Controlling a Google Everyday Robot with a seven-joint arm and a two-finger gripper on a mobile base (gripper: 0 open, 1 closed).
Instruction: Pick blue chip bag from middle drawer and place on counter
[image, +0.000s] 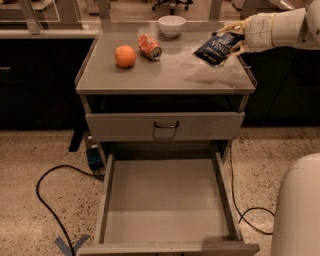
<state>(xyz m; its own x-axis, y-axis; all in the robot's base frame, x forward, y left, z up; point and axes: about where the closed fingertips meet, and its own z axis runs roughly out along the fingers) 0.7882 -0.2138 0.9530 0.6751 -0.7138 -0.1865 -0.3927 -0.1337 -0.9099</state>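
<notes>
On the grey counter (165, 75) we see the gripper (235, 39) at the right rim, fingers pinching the blue chip bag (216, 48) just above it — released here, so near the edge, we judge it could slide off.

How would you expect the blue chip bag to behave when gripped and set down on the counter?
Probably light and floppy: the blue chip bag hangs tilted from the end effector, which grips one edge above the right side of the counter. Its crinkled foil likely yields and may slip; it should settle flat, not roll.
</notes>
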